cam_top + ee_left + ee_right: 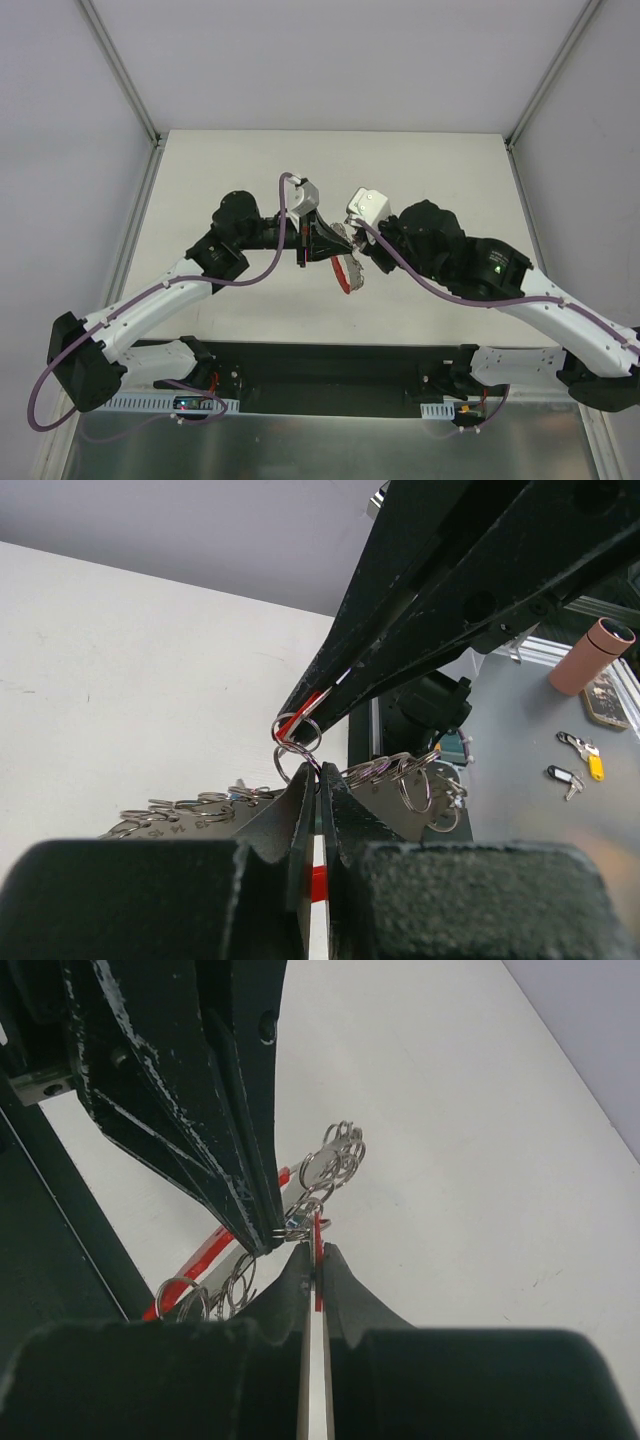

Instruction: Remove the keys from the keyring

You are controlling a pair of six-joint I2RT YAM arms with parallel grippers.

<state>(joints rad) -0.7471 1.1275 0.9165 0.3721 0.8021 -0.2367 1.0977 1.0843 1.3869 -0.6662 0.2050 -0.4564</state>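
- The left gripper (318,782), closest to its wrist camera, is clamped on a thin silvery wire loop of the keyring (291,764).
- The right gripper (316,1252) is pinched shut on the keyring's small red tag, seen best from its own wrist.
- All three views show the keyring hanging between both arms above the table (250,165).
- Only the left wrist view shows small loose keys (580,747) on a grey surface beyond the table.

Above the middle of the table (420,170), the left gripper (330,243) and right gripper (352,250) meet tip to tip. The keyring (343,277) sits between them, hanging toward the near edge.
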